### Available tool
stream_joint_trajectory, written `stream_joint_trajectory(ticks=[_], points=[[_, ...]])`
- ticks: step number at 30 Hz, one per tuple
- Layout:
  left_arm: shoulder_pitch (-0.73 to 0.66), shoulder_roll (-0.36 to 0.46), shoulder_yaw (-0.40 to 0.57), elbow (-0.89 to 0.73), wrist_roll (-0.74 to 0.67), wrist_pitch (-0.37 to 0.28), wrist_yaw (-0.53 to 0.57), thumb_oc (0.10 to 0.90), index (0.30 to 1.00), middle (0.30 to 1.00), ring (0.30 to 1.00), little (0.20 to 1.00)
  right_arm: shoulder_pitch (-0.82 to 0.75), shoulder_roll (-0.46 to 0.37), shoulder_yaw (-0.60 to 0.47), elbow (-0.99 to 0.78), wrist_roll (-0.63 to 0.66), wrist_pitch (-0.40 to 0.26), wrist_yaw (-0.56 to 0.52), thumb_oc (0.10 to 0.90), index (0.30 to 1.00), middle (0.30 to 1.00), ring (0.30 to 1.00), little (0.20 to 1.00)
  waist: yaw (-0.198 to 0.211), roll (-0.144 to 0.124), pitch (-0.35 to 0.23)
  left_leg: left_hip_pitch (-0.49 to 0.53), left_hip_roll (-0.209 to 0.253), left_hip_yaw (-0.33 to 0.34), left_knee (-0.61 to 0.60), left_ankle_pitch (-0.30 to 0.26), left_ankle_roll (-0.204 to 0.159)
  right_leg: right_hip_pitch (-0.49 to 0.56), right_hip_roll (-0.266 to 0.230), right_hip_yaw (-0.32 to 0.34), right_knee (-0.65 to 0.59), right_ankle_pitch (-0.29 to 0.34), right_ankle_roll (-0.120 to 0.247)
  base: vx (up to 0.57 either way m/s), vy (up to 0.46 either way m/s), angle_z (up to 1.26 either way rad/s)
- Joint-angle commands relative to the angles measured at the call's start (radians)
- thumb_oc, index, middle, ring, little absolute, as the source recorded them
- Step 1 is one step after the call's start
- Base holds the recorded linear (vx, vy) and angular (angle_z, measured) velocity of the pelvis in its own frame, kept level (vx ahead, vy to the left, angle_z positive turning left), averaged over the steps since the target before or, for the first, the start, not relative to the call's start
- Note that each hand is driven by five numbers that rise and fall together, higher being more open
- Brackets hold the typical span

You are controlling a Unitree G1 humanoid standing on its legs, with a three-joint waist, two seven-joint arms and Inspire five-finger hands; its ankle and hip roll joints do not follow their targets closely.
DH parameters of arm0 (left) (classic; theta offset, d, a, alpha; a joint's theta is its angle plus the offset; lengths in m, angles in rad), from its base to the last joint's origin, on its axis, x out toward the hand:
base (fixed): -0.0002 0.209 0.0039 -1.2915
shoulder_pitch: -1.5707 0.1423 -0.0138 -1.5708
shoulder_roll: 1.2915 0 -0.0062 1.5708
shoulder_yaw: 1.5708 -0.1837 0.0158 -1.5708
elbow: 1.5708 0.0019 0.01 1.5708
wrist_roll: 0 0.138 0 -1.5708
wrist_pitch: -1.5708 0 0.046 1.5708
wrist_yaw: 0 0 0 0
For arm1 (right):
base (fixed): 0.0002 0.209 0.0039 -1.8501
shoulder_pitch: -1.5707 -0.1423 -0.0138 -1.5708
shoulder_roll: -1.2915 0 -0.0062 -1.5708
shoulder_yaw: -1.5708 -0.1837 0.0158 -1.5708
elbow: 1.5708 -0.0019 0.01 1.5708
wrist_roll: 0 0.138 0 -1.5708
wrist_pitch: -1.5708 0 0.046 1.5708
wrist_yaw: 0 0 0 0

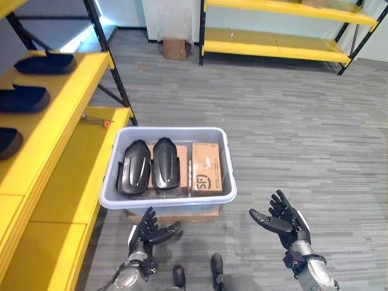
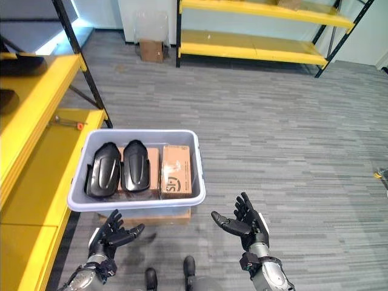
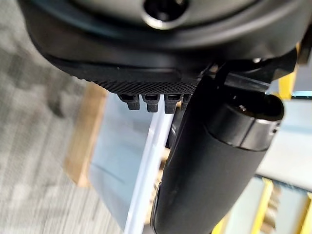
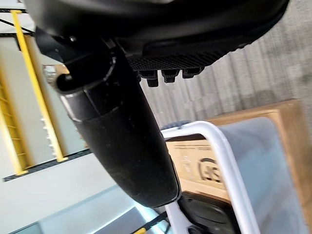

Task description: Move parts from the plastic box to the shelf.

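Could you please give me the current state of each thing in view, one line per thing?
Plastic box: open-topped, resting on a wooden support on the floor.
Two black parts: lying side by side in the box.
Cardboard box: closed, lying in the plastic box.
Shelf: already holding three black parts.
Left hand: open, holding nothing.
Right hand: open, holding nothing.

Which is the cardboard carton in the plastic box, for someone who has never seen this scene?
Find the grey plastic box on the floor beside the yellow shelf, ahead of both open hands. Inside, at the end away from the shelf, lies the cardboard carton. It is brown and square-edged, while its neighbours are two black rounded parts.
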Motion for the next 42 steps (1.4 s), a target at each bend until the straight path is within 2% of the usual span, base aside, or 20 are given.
stream_joint_trajectory(ticks=[1,3,5,8,11,12,14,15,16,18,19,21,23,25,26,27,30,35,40,42], points=[[-0.065,0.011,0.046,-0.076,0.004,-0.066,-0.019,0.900,1.000,1.000,1.000,1.000,-0.041,-0.031,-0.028,-0.105,0.012,-0.089,0.017,0.900,1.000,1.000,1.000,1.000,-0.006,0.001,-0.046,0.091,-0.041,-0.023,-0.001,-0.085,0.003,-0.008,-0.016,0.005,0.026,-0.021,0.049,0.11,-0.056,0.01],[-0.063,0.011,0.050,-0.075,0.003,-0.066,-0.019,0.900,1.000,1.000,1.000,1.000,-0.041,-0.037,-0.029,-0.105,0.010,-0.087,0.020,0.900,1.000,1.000,1.000,1.000,-0.006,0.004,-0.046,0.094,-0.039,-0.022,0.007,-0.089,0.001,-0.003,-0.016,0.003,0.028,-0.027,0.045,0.09,-0.061,0.02],[-0.056,0.010,0.061,-0.082,0.005,-0.066,-0.016,0.900,1.000,1.000,1.000,1.000,-0.038,-0.048,-0.035,-0.110,0.011,-0.084,0.023,0.900,1.000,1.000,1.000,1.000,-0.004,0.008,-0.045,0.090,-0.035,-0.015,0.065,-0.118,-0.008,0.012,-0.017,0.003,0.036,-0.044,0.036,0.12,-0.113,0.01],[-0.048,0.002,0.070,-0.085,-0.002,-0.067,-0.017,0.900,1.000,1.000,1.000,1.000,-0.031,-0.053,-0.043,-0.112,0.005,-0.082,0.023,0.900,1.000,1.000,1.000,1.000,-0.004,0.011,-0.039,0.065,-0.027,-0.013,0.149,-0.115,-0.024,0.027,-0.016,0.003,0.035,-0.054,0.025,0.07,-0.097,-0.01],[-0.049,0.007,0.079,-0.092,-0.014,-0.076,-0.020,0.900,1.000,1.000,1.000,1.000,-0.029,-0.078,-0.060,-0.113,0.016,-0.085,0.024,0.900,1.000,1.000,1.000,1.000,0.014,-0.008,0.015,-0.103,-0.044,-0.063,0.528,0.010,-0.097,0.060,-0.033,0.005,0.023,-0.055,-0.009,0.00,-0.164,0.13],[-0.049,0.006,0.079,-0.097,-0.014,-0.077,-0.021,0.900,1.000,1.000,1.000,1.000,-0.030,-0.084,-0.061,-0.114,0.015,-0.086,0.025,0.900,1.000,1.000,1.000,1.000,0.023,-0.012,0.024,-0.130,-0.056,-0.084,0.561,0.021,-0.099,0.063,-0.035,0.010,0.021,-0.057,-0.013,0.07,-0.107,0.10],[-0.040,0.001,0.085,-0.108,-0.013,-0.076,-0.022,0.900,1.000,1.000,1.000,1.000,-0.027,-0.085,-0.065,-0.116,0.005,-0.087,0.018,0.900,1.000,1.000,1.000,1.000,0.026,-0.016,0.026,-0.174,0.009,-0.090,0.502,0.011,-0.076,0.074,-0.051,0.029,0.025,-0.076,-0.008,0.15,0.002,-0.17],[-0.038,0.002,0.086,-0.112,-0.013,-0.076,-0.021,0.900,1.000,1.000,1.000,1.000,-0.026,-0.079,-0.065,-0.115,0.006,-0.091,0.014,0.900,1.000,1.000,1.000,1.000,0.027,-0.020,0.023,-0.163,0.055,-0.094,0.428,0.009,-0.071,0.077,-0.058,0.039,0.035,-0.086,-0.003,0.25,0.126,-0.18],[-0.037,0.006,0.083,-0.118,-0.007,-0.076,-0.015,0.900,1.000,1.000,1.000,1.000,-0.030,-0.075,-0.061,-0.114,0.007,-0.095,0.007,0.900,1.000,1.000,1.000,1.000,0.032,-0.007,0.016,-0.131,0.138,-0.130,0.207,0.044,-0.065,0.075,-0.049,0.060,0.049,-0.112,0.007,0.26,0.152,-0.23],[-0.046,0.006,0.083,-0.114,-0.008,-0.079,-0.005,0.900,1.000,1.000,1.000,1.000,-0.041,-0.079,-0.053,-0.111,0.004,-0.102,-0.002,0.900,1.000,1.000,1.000,1.000,0.037,0.019,0.014,-0.126,0.203,-0.170,0.064,0.147,-0.096,0.069,-0.027,0.089,0.078,-0.143,0.005,0.22,0.171,-0.32],[-0.054,0.006,0.082,-0.107,-0.009,-0.082,-0.003,0.900,1.000,1.000,1.000,1.000,-0.044,-0.077,-0.049,-0.113,0.009,-0.106,-0.005,0.900,1.000,1.000,1.000,1.000,0.030,0.033,0.009,-0.096,0.237,-0.150,0.026,0.155,-0.110,0.065,-0.022,0.105,0.105,-0.168,0.006,0.21,0.191,-0.46],[-0.056,0.011,0.079,-0.096,-0.002,-0.085,-0.004,0.900,1.000,1.000,1.000,1.000,-0.039,-0.063,-0.046,-0.112,0.008,-0.110,-0.003,0.900,1.000,1.000,1.000,1.000,0.021,0.052,-0.005,-0.072,0.247,-0.119,-0.002,0.157,-0.133,0.069,-0.020,0.110,0.122,-0.179,0.011,0.20,0.219,-0.63],[-0.052,0.012,0.077,-0.099,-0.001,-0.082,-0.010,0.900,1.000,1.000,1.000,1.000,-0.028,-0.058,-0.047,-0.120,0.011,-0.107,0.001,0.900,1.000,1.000,1.000,1.000,0.020,0.057,-0.009,-0.062,0.244,-0.103,-0.003,0.154,-0.137,0.076,-0.025,0.109,0.116,-0.177,0.014,0.14,0.184,-0.34],[-0.043,0.023,0.071,-0.102,0.008,-0.084,-0.017,0.900,1.000,1.000,1.000,1.000,-0.016,-0.045,-0.050,-0.127,0.006,-0.100,0.006,0.900,1.000,1.000,1.000,1.000,0.020,0.057,-0.018,-0.036,0.213,-0.084,-0.001,0.126,-0.130,0.112,-0.062,0.112,0.091,-0.167,0.034,0.17,0.222,-0.09],[-0.043,0.023,0.071,-0.103,0.008,-0.084,-0.017,0.900,1.000,1.000,1.000,1.000,-0.015,-0.045,-0.050,-0.127,0.006,-0.100,0.006,0.900,1.000,1.000,1.000,1.000,0.020,0.056,-0.018,-0.035,0.212,-0.083,-0.001,0.126,-0.129,0.114,-0.063,0.112,0.090,-0.166,0.035,0.15,0.214,-0.09],[-0.038,0.028,0.072,-0.103,0.009,-0.084,-0.021,0.900,1.000,1.000,1.000,1.000,-0.009,-0.037,-0.051,-0.125,0.001,-0.095,0.010,0.900,1.000,1.000,1.000,1.000,0.021,0.053,-0.024,-0.026,0.192,-0.069,0.004,0.107,-0.123,0.134,-0.091,0.108,0.071,-0.156,0.051,0.10,0.146,0.02],[-0.037,0.037,0.073,-0.105,0.007,-0.081,-0.018,0.900,1.000,1.000,1.000,1.000,-0.008,-0.025,-0.050,-0.123,-0.002,-0.091,0.007,0.900,1.000,1.000,1.000,1.000,0.022,0.040,-0.032,-0.022,0.160,-0.053,0.010,0.075,-0.107,0.144,-0.132,0.107,0.050,-0.136,0.077,0.12,0.211,0.09],[-0.040,0.051,0.075,-0.102,0.007,-0.078,-0.012,0.900,1.000,1.000,1.000,1.000,-0.020,-0.020,-0.042,-0.121,-0.018,-0.084,0.009,0.900,1.000,1.000,1.000,1.000,0.023,0.027,-0.045,-0.021,0.127,-0.032,0.006,0.044,-0.086,0.129,-0.168,0.118,0.031,-0.107,0.106,0.06,0.148,-0.02],[-0.044,0.057,0.078,-0.104,0.005,-0.078,-0.016,0.900,1.000,1.000,1.000,1.000,-0.053,-0.055,-0.056,-0.163,-0.124,-0.094,-0.001,0.900,1.000,1.000,1.000,1.000,0.032,0.003,-0.057,-0.024,0.093,-0.015,0.011,0.011,-0.062,0.124,-0.206,0.125,0.009,-0.067,0.137,0.05,0.119,-0.10],[-0.050,0.064,0.081,-0.110,0.006,-0.078,-0.022,0.900,1.000,1.000,1.000,1.000,-0.099,-0.098,-0.075,-0.201,-0.191,-0.110,-0.014,0.900,1.000,1.000,1.000,1.000,0.041,-0.009,-0.057,-0.036,0.081,-0.014,0.019,0.005,-0.054,0.119,-0.220,0.120,0.000,-0.053,0.147,0.01,0.088,-0.04]])
